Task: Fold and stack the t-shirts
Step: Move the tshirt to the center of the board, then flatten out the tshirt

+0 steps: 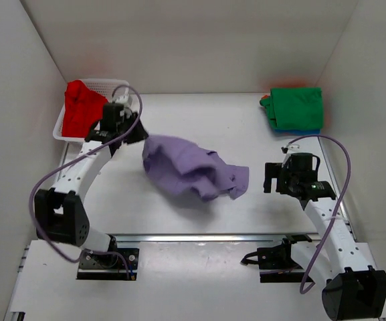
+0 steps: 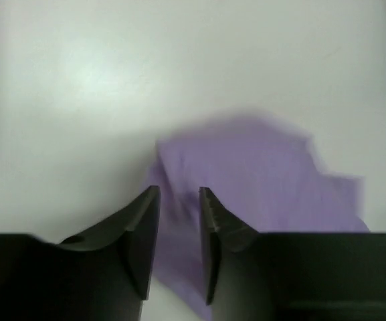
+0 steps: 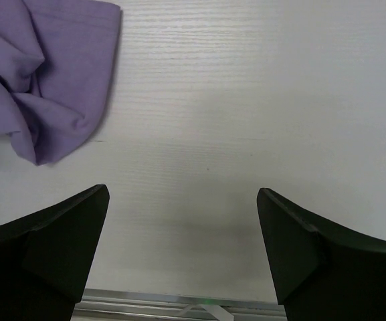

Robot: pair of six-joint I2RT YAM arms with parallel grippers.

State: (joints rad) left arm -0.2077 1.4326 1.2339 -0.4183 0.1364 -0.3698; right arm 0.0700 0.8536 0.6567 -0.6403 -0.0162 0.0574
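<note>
A lavender-purple t-shirt [image 1: 193, 168] lies crumpled in the middle of the table. It also shows blurred in the left wrist view [image 2: 259, 180] and at the top left of the right wrist view [image 3: 45, 80]. My left gripper [image 1: 141, 132] [image 2: 179, 190] hovers over the shirt's far left edge. Its jaws stand a narrow gap apart, with purple cloth showing through the gap beneath them. My right gripper [image 1: 271, 177] [image 3: 182, 194] is wide open and empty over bare table, right of the shirt. A red t-shirt [image 1: 80, 107] lies in a white basket [image 1: 112, 85]. A folded green t-shirt [image 1: 297, 108] tops a stack at the back right.
Blue and orange cloth edges [image 1: 270, 112] show under the green shirt. White walls close in the table on three sides. A metal rail [image 1: 199, 237] runs along the near edge. Purple cables loop from both arms.
</note>
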